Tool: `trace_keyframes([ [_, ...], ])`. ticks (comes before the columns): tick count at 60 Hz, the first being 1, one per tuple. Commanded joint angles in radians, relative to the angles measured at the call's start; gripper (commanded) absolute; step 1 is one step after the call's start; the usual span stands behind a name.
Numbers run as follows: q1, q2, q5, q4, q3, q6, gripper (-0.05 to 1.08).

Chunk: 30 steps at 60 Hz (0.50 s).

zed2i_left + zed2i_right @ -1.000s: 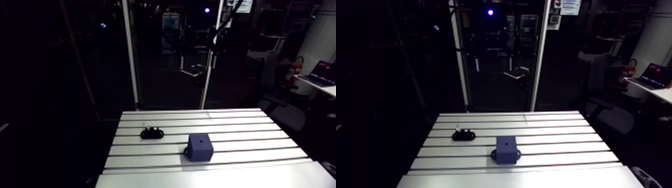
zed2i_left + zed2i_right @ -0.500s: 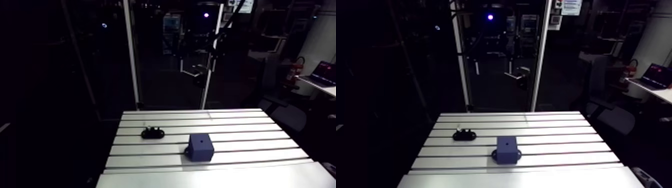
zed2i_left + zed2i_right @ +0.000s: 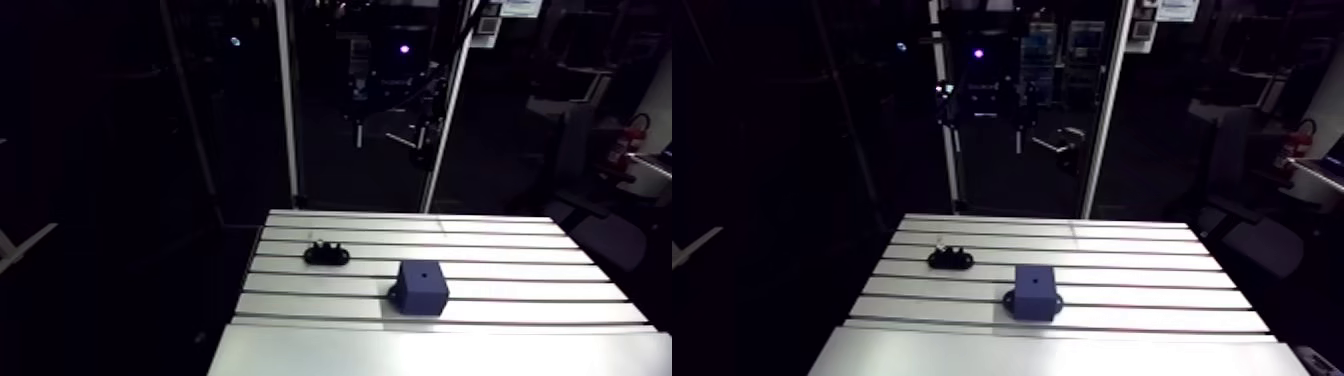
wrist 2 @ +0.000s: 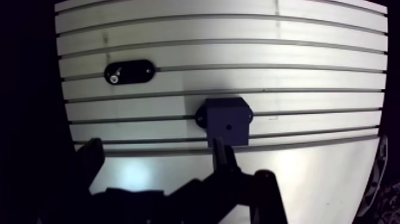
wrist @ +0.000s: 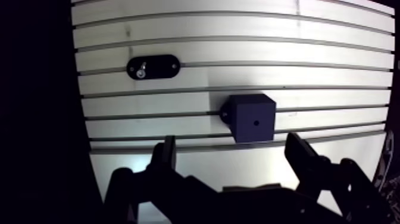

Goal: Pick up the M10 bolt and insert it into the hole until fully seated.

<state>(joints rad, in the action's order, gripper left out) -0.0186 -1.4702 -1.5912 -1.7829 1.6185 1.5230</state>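
Slotted aluminium table (image 5: 333, 77) fills the wrist view, brightly lit, its grooves running across in front of the claw (image 5: 233, 149). We see the claw's two dark fingers (image 5: 166, 158) spread wide apart, with nothing between them, well above the surface. Just ahead of the claw, within the span of its fingers and nearer one of them, sits a dark blue block (image 5: 253, 116). It has a small round hole (image 5: 256, 124) in its upper face, and that hole is unfilled. Farther ahead, roughly in line with the other finger and well apart from the block, lies a black oval holder (image 5: 153, 67). The M10 bolt (image 5: 140, 72) stands in one end of that holder, showing as a small pale metal spot.
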Motion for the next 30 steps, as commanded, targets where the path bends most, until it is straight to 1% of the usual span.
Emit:
trace_keyframes([
  [1, -0.054, 0.037, -0.003, -0.088, 0.032, -0.072, 0.0],
  [5, -0.068, 0.051, -0.008, -0.097, 0.043, -0.107, 0.0],
  [12, -0.075, 0.066, -0.006, -0.11, 0.053, -0.14, 0.0],
  [18, -0.088, 0.069, -0.005, -0.144, 0.072, -0.146, 0.0],
  [22, -0.105, 0.1, -0.008, -0.177, 0.077, -0.145, 0.0],
  [30, -0.116, 0.123, -0.004, -0.191, 0.077, -0.146, 0.0],
])
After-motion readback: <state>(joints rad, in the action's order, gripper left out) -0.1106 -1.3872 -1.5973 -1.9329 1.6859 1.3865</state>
